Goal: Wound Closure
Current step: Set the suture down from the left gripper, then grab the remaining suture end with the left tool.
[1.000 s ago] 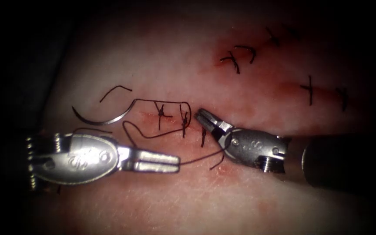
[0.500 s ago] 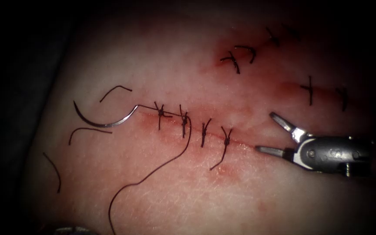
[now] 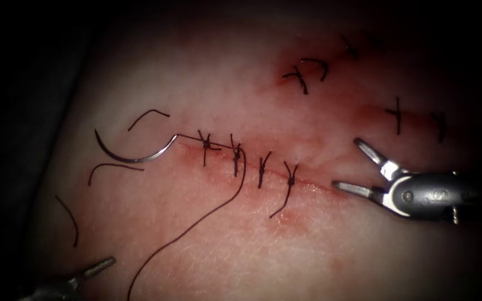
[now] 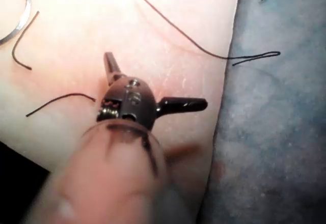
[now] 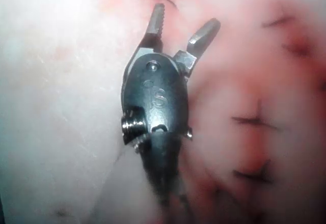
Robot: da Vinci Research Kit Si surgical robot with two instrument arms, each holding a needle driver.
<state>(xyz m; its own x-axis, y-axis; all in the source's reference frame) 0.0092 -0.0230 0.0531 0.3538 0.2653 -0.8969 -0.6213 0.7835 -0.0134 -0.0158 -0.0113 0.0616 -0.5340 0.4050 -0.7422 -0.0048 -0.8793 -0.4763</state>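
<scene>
Both tools hold nothing: the right tool (image 3: 348, 166) waits with jaws apart at the cut's (image 3: 308, 181) right end, the left tool (image 4: 153, 84) likewise spread. The needle (image 3: 132, 154) lies free on the tissue (image 3: 207, 72), left of the stitches (image 3: 235, 159), thread (image 3: 196, 223) trailing. Another stitch, I judge, needs it regrasped.

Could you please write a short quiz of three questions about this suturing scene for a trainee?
1. True or false: the right end effector holds the needle.
2. Where does the needle lie?
A. free on the tissue, left of the stitches
B. in the left end effector
C. driven into the cut
3. Fill in: both tools' jaws are ____.

Key
1. False: its jaws are spread and hold nothing.
2. A; the thread trails from the needle across the tissue.
3. open; the left end effector holds nothing too.
</scene>
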